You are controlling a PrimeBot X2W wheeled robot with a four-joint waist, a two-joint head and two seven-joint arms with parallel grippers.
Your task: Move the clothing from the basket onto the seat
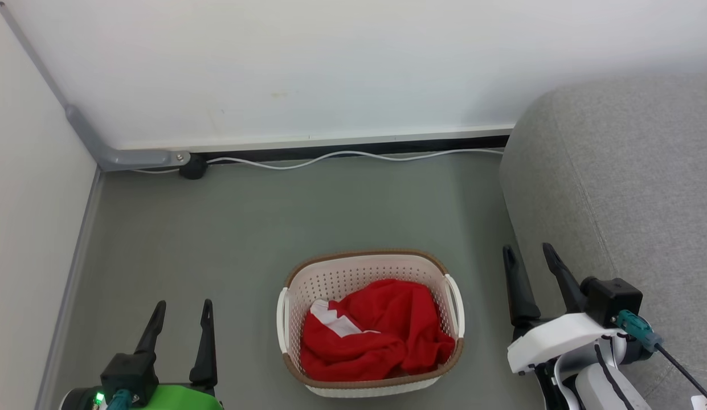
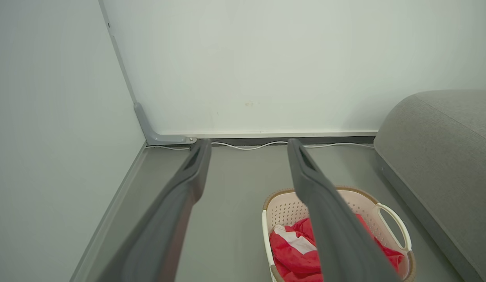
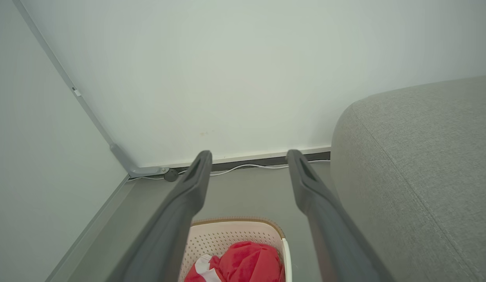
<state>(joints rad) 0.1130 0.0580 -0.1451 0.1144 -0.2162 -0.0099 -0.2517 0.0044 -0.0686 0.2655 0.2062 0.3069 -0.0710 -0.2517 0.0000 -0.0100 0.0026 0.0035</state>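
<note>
Wide-spread left gripper (image 2: 248, 145) above grey floor (image 2: 235, 203), red clothing (image 2: 297, 254) in the basket (image 2: 284, 209) near the seat (image 2: 434, 145).

You face a grey floor (image 1: 245, 228) ending at a white back wall (image 1: 330, 68). A dark skirting strip (image 1: 387, 147) runs along the floor's far edge, with a loose white cable (image 1: 342, 155) beside it. In the far left corner sit a grey angled bracket (image 1: 97, 145) and a small black round fitting (image 1: 192, 167).

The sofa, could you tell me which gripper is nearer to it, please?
Right. The right gripper hangs just beside the sofa; the left gripper hangs beyond the basket, on the side away from it.
</note>
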